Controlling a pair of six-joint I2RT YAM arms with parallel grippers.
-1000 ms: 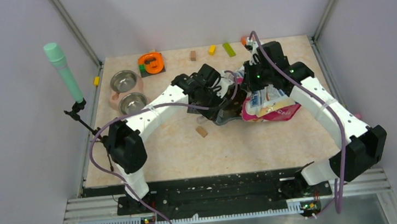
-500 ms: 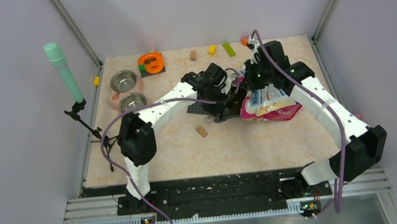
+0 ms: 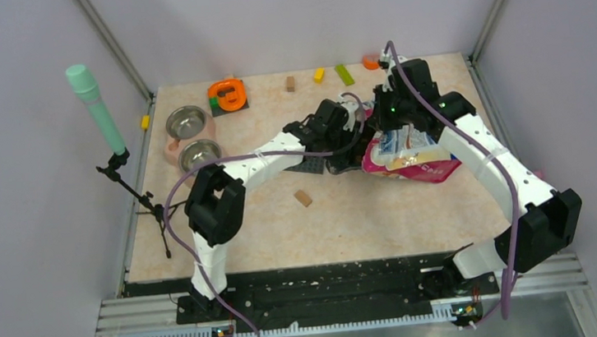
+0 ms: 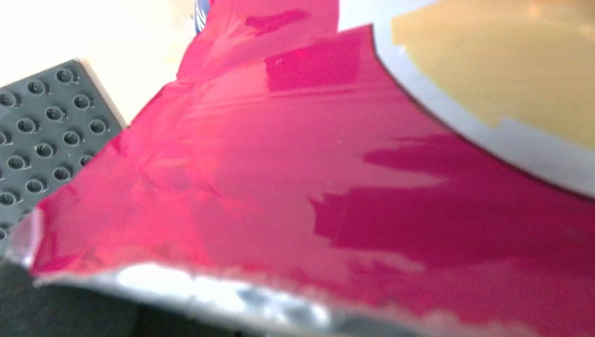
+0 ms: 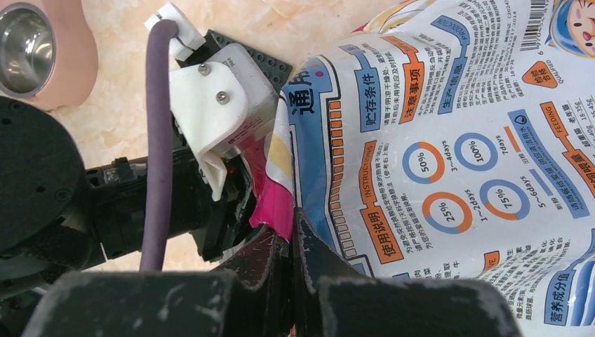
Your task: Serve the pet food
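The pet food bag [image 3: 410,163], glossy pink with white and blue print, lies tilted on the table right of centre. No kibble shows; it is hidden inside. My right gripper [image 5: 291,228] is shut on the bag's [image 5: 456,140] pink upper edge, reaching down from behind [image 3: 395,132]. My left gripper [image 3: 357,150] presses against the bag's left side, over the dark studded plate [image 3: 303,167]. The left wrist view is filled by the pink bag [image 4: 337,196] with its silver torn rim below; the left jaws are not seen there. From the right wrist, the left gripper [image 5: 231,203] sits by the pink fold.
Two steel bowls [image 3: 186,121] [image 3: 199,154] in a pink stand sit at the left. A tan block [image 3: 304,198] lies in front of the plate. An orange object [image 3: 226,94] and small coloured blocks [image 3: 343,74] line the back edge. A green-tipped stand [image 3: 95,105] is at the table's left edge.
My left arm has stretched right and back, bringing its gripper against the bag. The bag has stayed at about the same height and tilt, still in the right gripper.
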